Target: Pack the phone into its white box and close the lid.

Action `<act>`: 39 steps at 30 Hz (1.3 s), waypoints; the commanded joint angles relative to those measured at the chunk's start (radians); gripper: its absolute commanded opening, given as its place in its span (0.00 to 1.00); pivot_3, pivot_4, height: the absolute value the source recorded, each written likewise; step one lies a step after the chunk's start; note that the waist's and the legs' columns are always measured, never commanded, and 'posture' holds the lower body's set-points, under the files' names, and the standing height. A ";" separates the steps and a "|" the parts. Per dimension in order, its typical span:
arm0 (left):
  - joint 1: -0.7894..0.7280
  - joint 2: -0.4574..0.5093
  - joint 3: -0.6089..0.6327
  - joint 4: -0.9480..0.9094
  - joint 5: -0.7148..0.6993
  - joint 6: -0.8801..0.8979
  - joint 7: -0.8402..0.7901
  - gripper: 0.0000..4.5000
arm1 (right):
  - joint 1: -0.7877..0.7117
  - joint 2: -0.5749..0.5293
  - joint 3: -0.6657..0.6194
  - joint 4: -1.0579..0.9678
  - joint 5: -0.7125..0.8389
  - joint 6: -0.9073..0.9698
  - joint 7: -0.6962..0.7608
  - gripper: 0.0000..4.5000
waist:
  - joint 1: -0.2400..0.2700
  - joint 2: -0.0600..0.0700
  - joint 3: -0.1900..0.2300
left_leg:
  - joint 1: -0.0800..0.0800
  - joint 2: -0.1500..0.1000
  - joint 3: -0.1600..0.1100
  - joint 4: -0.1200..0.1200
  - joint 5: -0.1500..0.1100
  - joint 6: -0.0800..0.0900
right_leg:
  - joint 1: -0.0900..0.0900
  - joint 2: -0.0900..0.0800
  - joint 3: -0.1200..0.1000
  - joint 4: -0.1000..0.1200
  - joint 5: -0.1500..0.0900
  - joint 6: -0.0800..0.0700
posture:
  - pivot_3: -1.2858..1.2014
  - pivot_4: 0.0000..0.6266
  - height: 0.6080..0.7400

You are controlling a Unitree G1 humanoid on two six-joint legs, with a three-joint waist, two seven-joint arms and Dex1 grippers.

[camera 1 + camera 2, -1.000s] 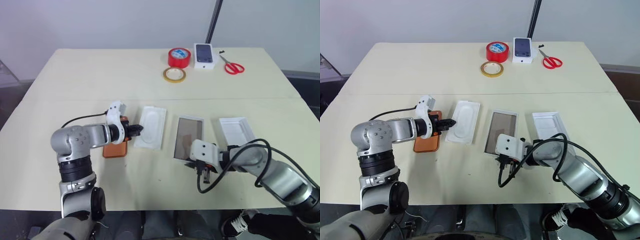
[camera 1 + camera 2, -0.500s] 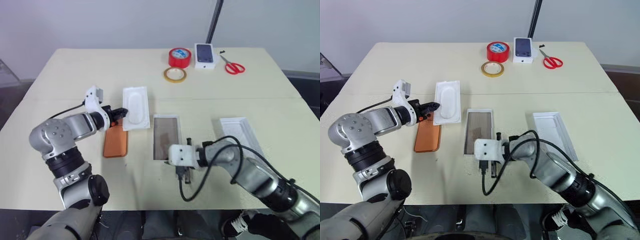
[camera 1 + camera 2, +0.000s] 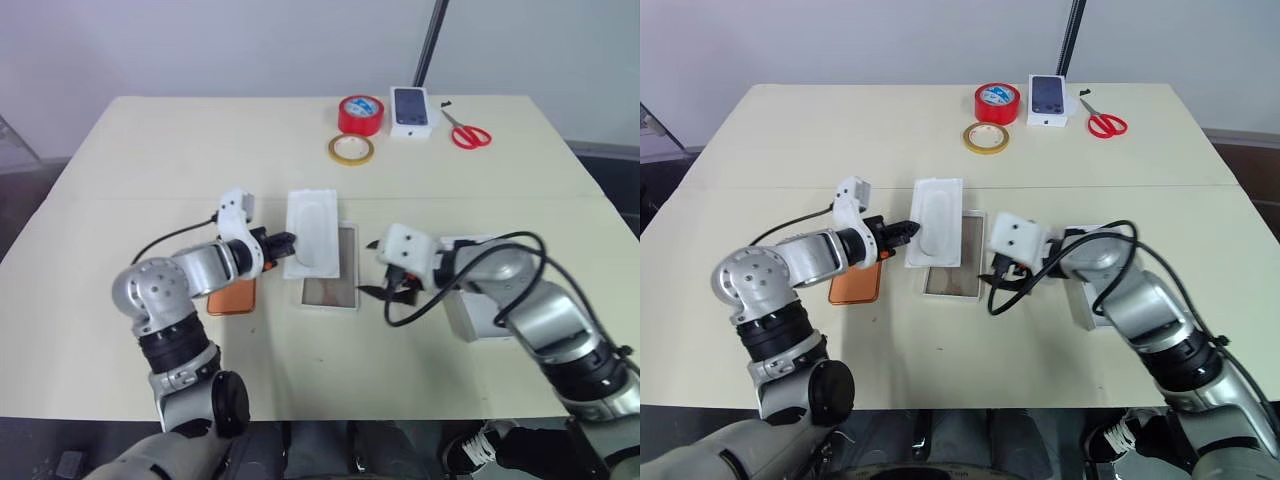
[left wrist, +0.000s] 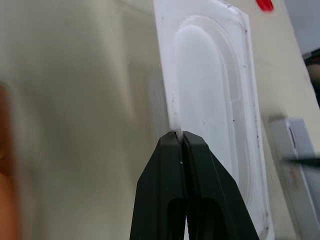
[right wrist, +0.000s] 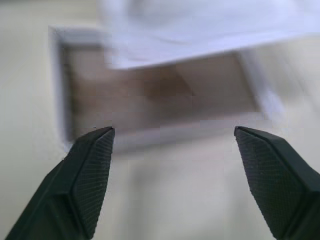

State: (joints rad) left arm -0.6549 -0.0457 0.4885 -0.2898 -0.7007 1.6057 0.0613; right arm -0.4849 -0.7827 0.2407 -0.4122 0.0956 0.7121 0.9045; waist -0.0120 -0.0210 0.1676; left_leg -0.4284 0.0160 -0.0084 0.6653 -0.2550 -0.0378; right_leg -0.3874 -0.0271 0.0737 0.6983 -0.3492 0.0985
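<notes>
Black left gripper [image 4: 180,136] clamped on edge of white moulded tray [image 3: 313,233], held over white box [image 3: 330,279]. Right gripper [image 5: 172,145] spread wide, empty, facing box. Phone [image 3: 233,296] flat on cream table [image 3: 200,150] beside left arm. Far edge: red tape roll [image 3: 359,114], yellow tape ring [image 3: 350,150], scissors [image 3: 464,132], small box with dark phone picture [image 3: 408,109]. Grey wall behind. No legible writing.

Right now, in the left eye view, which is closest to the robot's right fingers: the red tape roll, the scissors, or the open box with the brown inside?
1. Open box, just left of the right fingers.
2. Scissors, far edge, right.
3. Red tape roll, far edge, middle; nearly level with the scissors.
</notes>
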 commanded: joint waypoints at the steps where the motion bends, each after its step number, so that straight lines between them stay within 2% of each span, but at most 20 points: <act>1: 0.019 -0.017 -0.046 -0.047 -0.056 0.009 0.045 0.00 | 0.005 -0.018 -0.053 -0.025 0.013 -0.017 -0.006 0.90 | -0.004 0.000 0.000 | 0.000 0.000 0.000 0.000 0.000 0.000 | 0.000 0.000 0.000 0.000 0.000 0.000 | 0.52 0.24 0.83; 6: 0.040 -0.014 -0.081 -0.043 -0.106 0.009 0.092 0.00 | 0.010 -0.020 -0.058 -0.021 0.007 -0.027 -0.023 0.90 | -0.002 0.000 0.000 | 0.000 0.000 0.000 0.000 0.000 0.000 | 0.000 0.000 0.001 0.000 0.000 0.000 | 0.52 0.24 0.83; 10: 0.036 -0.001 -0.075 -0.033 -0.141 0.009 0.120 0.31 | 0.002 -0.008 -0.054 -0.007 0.005 -0.033 -0.039 0.91 | 0.002 0.000 0.000 | 0.000 0.000 0.000 0.000 0.000 0.000 | 0.000 0.000 0.001 0.000 0.000 0.000 | 0.52 0.24 0.83; 14: 0.020 0.013 -0.052 -0.031 -0.199 0.009 0.129 0.75 | -0.013 0.011 -0.052 0.021 0.008 -0.033 -0.059 0.91 | 0.001 0.000 0.000 | 0.000 0.000 0.000 0.000 0.000 0.000 | 0.000 0.000 0.000 0.000 0.000 0.000 | 0.52 0.24 0.83; 15: 0.011 0.021 -0.036 -0.030 -0.213 0.009 0.129 0.87 | -0.017 0.018 -0.056 0.027 0.014 -0.031 -0.060 0.85 | 0.001 0.000 0.000 | 0.000 0.000 0.000 0.000 0.000 0.000 | 0.000 0.000 0.000 0.000 0.000 0.000 | 0.52 0.24 0.83; 17: -0.009 0.041 0.001 -0.025 -0.228 0.009 0.123 0.87 | -0.024 0.032 -0.060 0.029 0.029 -0.031 -0.058 0.74 | -0.001 0.000 0.000 | 0.000 0.000 0.000 0.000 0.000 0.000 | 0.000 0.000 0.000 0.000 0.000 0.000 | 0.52 0.24 0.83; 21: -0.034 0.139 0.028 -0.018 -0.217 0.000 0.068 0.87 | -0.067 0.103 -0.035 0.042 0.037 0.012 -0.094 0.28 | -0.006 0.000 0.000 | 0.000 0.000 0.000 0.000 0.000 -0.001 | 0.000 0.001 0.001 0.000 0.000 0.000 | 0.52 0.24 0.83; 23: 0.016 0.295 -0.076 -0.046 -0.161 -0.102 -0.042 0.87 | -0.104 0.172 0.002 0.069 0.028 0.042 -0.132 0.05 | -0.011 0.000 0.000 | 0.000 0.000 0.000 -0.001 0.001 -0.002 | -0.001 0.001 0.001 0.000 0.000 0.000 | 0.52 0.24 0.83; 24: 0.055 0.373 -0.136 -0.063 -0.126 -0.175 -0.111 0.87 | -0.125 0.209 0.019 0.091 0.018 0.055 -0.156 0.01 | -0.015 0.000 0.000 | 0.000 0.000 0.000 -0.002 0.004 -0.007 | -0.001 0.001 0.001 0.000 0.000 0.000 | 0.52 0.24 0.83; 26: 0.139 0.508 -0.239 -0.085 -0.053 -0.332 -0.247 0.87 | -0.164 0.280 0.040 0.146 -0.002 0.090 -0.212 0.01 | -0.024 0.000 0.000 | 0.001 0.000 0.001 -0.004 0.006 -0.010 | -0.002 0.001 0.001 0.000 0.000 0.000 | 0.52 0.24 0.83; 31: 0.327 0.718 -0.364 -0.108 0.112 -0.703 -0.525 0.87 | -0.223 0.388 0.114 0.277 -0.076 0.077 -0.303 0.01 | -0.012 0.000 0.000 | 0.000 -0.001 0.001 -0.004 0.006 -0.010 | -0.002 -0.001 0.001 -0.001 0.000 -0.001 | 0.52 0.24 0.83; 35: 0.442 0.798 -0.386 -0.112 0.180 -0.873 -0.660 0.87 | -0.257 0.468 0.155 0.407 -0.133 0.045 -0.371 0.01 | -0.005 0.000 0.000 | 0.000 0.000 0.001 -0.004 0.005 -0.008 | -0.002 -0.001 0.001 -0.001 0.000 -0.001 | 0.52 0.24 0.83; 39: 0.499 0.809 -0.385 -0.114 0.205 -0.939 -0.705 0.87 | -0.265 0.503 0.187 0.484 -0.174 0.020 -0.394 0.01 | -0.003 0.000 0.000 | 0.000 -0.001 0.001 -0.004 0.001 -0.002 | -0.002 -0.002 0.001 -0.001 0.000 -0.001 | 0.52 0.24 0.83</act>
State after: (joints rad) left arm -0.1569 0.7572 0.0924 -0.3681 -0.5075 0.7072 -0.6246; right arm -0.7188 -0.2897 0.4264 0.0665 -0.0523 0.7576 0.5258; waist -0.0155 -0.0205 0.1678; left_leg -0.4281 0.0152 -0.0074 0.6612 -0.2539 -0.0396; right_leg -0.3895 -0.0287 0.0740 0.6974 -0.3496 0.0972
